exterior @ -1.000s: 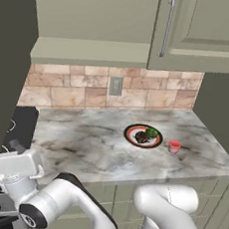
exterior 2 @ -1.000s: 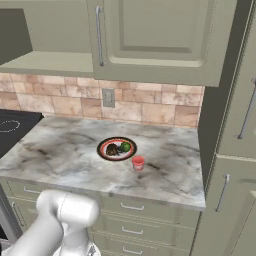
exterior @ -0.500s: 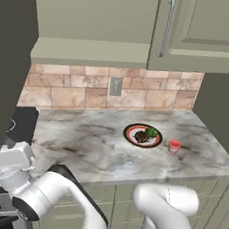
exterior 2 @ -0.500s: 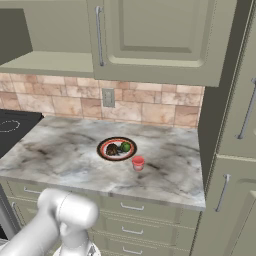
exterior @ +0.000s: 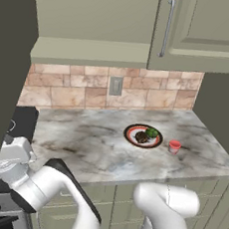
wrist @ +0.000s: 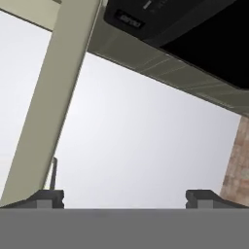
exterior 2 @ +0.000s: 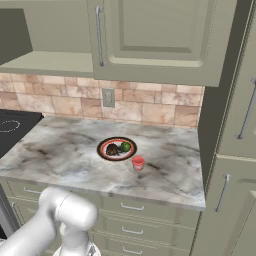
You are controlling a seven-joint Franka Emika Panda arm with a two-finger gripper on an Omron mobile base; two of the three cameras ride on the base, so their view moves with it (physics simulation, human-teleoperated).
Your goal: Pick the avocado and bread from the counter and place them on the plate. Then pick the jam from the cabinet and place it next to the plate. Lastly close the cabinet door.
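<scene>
now, from the left base view, the plate [exterior: 143, 135] sits on the marbled counter [exterior: 83, 148] toward its right half, with the dark bread [exterior: 141, 137] and the green avocado [exterior: 152, 132] touching side by side on it. the red jam [exterior: 174, 146] stands on the counter just right of the plate, close to it but apart. the cabinet door [exterior: 10, 50] hangs open at the far left, dark, above the white arm [exterior: 44, 184], which reaches low to the left.

from the right base view, the plate [exterior 2: 116, 148] holds the bread [exterior 2: 112, 149] on its left and the avocado [exterior 2: 125, 147] on its right; the jam [exterior 2: 138, 163] stands just near and right of the plate.

in the hand view, the gripper [wrist: 124, 198] has its two dark fingertips [wrist: 47, 198] spread wide, nothing between them. a beige cabinet edge [wrist: 53, 97] slants across a pale wall, with brick tile [wrist: 238, 160] at the right.
</scene>
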